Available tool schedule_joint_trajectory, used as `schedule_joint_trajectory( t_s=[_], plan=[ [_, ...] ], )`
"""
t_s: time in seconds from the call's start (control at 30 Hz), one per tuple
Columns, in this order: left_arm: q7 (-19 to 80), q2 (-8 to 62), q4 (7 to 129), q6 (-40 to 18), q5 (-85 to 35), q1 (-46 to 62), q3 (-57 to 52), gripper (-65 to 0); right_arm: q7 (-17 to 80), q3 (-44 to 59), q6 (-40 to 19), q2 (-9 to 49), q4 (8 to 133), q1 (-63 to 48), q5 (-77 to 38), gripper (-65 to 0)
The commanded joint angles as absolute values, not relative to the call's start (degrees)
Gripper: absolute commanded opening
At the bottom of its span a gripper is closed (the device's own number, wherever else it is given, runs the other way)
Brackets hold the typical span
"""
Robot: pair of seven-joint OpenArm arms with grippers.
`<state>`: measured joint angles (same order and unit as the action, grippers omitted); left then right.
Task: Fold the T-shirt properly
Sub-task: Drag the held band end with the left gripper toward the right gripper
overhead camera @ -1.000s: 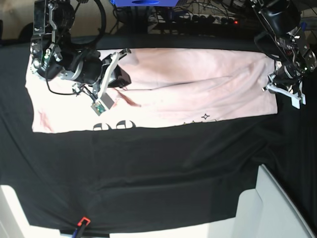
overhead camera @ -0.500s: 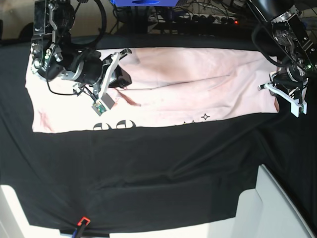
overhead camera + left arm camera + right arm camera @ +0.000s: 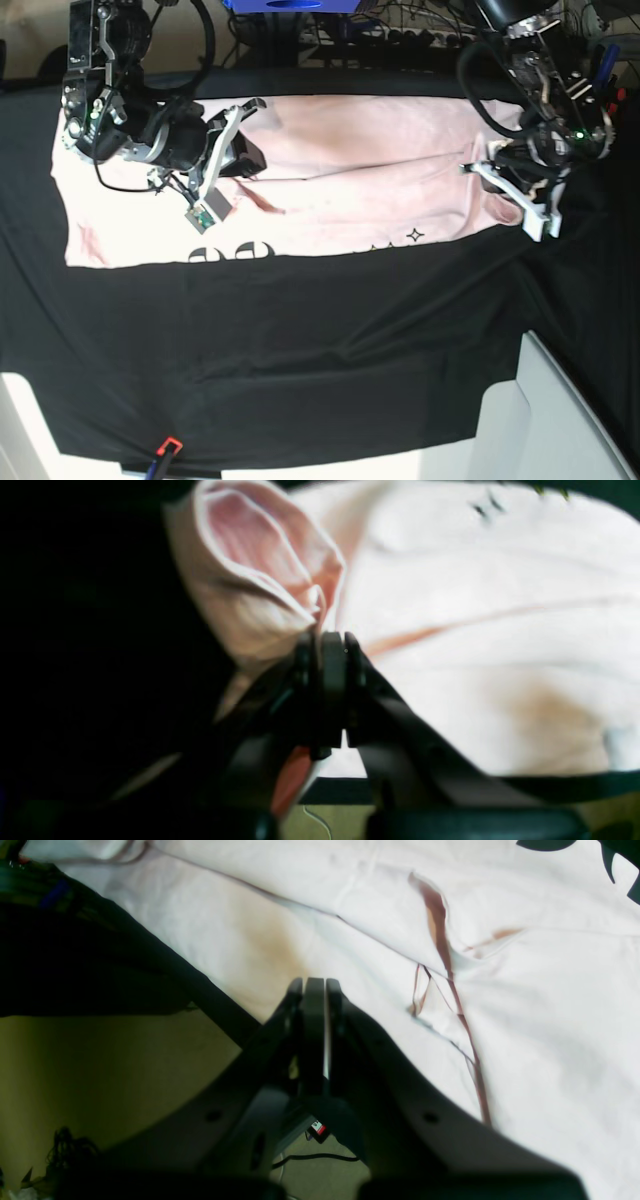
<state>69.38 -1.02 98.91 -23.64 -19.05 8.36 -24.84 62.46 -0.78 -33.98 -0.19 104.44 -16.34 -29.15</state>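
Note:
The pale pink T-shirt (image 3: 360,180) lies spread across the far part of the black table cloth (image 3: 300,350), with black lettering (image 3: 230,252) at its near edge. My left gripper (image 3: 500,195) is shut on a bunched fold of the T-shirt (image 3: 260,580) at its right end, which is pulled inward and lifted. In the left wrist view, the left gripper (image 3: 325,640) has its jaws pressed together under that fold. My right gripper (image 3: 243,110) hovers over the shirt's far left part. Its tips (image 3: 312,985) are shut above the T-shirt (image 3: 500,990), and I see no cloth between them.
A pale grey box (image 3: 560,420) stands at the near right corner. A red-tipped tool (image 3: 165,448) lies at the near left edge. Cables and a blue object (image 3: 290,5) sit behind the table.
My left gripper has moved leftward, carrying the shirt's right end inward over the body. The right arm has stayed still.

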Motion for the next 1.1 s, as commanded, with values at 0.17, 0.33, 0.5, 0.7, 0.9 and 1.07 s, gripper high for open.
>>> schedule_joint_trajectory(
  t_s=[0.17, 0.33, 0.5, 0.7, 0.9, 1.07],
  plan=[
    [68.8, -1.5, 100.1, -23.6, -19.5, 7.8, -16.5, -65.0, 57.3, 3.5, -34.2, -0.4, 105.2, -16.5, -30.3, -64.1],
    [68.8, -3.4, 100.5, -23.6, -19.5, 6.7, -11.4, -65.0, 57.3, 6.6, -34.2, -0.1, 105.2, -16.4, -30.3, -64.1],
    [69.0, -4.8, 100.4, -23.5, -19.1, 4.7, -5.5, -65.0, 57.0, 6.6, -34.2, -0.1, 105.2, -16.4, -30.3, -64.1],
    [69.0, -5.4, 99.9, -23.4, -19.1, 2.9, 2.4, -65.0, 56.9, 9.9, -34.2, -0.2, 105.2, -16.3, -30.3, -64.1],
    [68.7, -5.4, 96.4, -18.9, -19.4, 2.1, 8.7, -65.0, 56.9, 13.5, -34.2, -0.2, 105.2, -16.2, -30.4, -64.1],
    [68.6, -5.5, 94.0, -18.9, -19.4, 1.2, 12.0, -65.0, 56.9, 13.7, -34.2, -0.2, 105.2, -16.2, -30.4, -64.1]
  ],
)
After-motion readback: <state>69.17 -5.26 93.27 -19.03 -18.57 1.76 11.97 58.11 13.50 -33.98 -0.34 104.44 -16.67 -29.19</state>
